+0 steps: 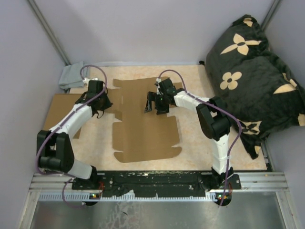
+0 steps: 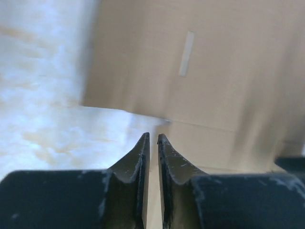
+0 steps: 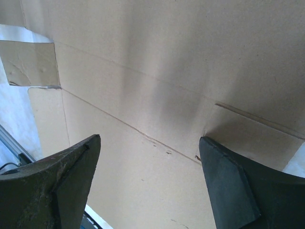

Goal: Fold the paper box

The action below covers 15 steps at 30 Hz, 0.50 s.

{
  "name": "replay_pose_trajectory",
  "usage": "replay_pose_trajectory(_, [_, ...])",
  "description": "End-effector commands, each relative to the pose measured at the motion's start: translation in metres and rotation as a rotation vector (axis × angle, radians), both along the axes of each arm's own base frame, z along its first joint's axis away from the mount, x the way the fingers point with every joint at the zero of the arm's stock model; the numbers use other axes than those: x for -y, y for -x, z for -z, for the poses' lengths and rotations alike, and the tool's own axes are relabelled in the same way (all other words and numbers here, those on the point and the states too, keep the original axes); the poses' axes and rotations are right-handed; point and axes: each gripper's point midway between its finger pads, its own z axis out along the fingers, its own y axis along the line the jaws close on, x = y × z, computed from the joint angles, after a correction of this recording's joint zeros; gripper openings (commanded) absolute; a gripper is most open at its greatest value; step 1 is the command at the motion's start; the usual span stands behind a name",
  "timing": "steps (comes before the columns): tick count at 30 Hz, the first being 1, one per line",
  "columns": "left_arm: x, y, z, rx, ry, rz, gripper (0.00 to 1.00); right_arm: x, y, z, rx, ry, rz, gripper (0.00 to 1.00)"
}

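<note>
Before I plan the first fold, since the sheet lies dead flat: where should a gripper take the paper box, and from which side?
On the paper box, probably the left side flap, at its free outer edge, coming in low from the left with the left gripper. Lying flat, it offers only edges to pinch, and a flap should hinge up readily.

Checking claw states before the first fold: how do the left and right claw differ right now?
Left claw is shut, fingers nearly touching; right claw is wide open. Left claw sits at the left edge of the paper box; right claw is over its creased panels. Both hold nothing.
</note>
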Motion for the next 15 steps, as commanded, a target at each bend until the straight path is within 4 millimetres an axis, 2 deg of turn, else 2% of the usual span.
replay_pose_trajectory(1, [-0.047,0.018,0.037,-0.114,-0.039,-0.17,0.15,0.01,0.011,0.014,-0.029,0.054,0.0,0.86])
replay_pose_trajectory(7, [-0.03,0.023,0.073,-0.229,0.019,-0.11,0.02,0.01,0.01,0.014,-0.027,0.054,-0.002,0.86])
replay_pose_trajectory(15, [0.018,0.017,0.073,-0.21,0.076,0.033,0.0,0.01,0.012,0.017,-0.032,0.056,-0.002,0.86])
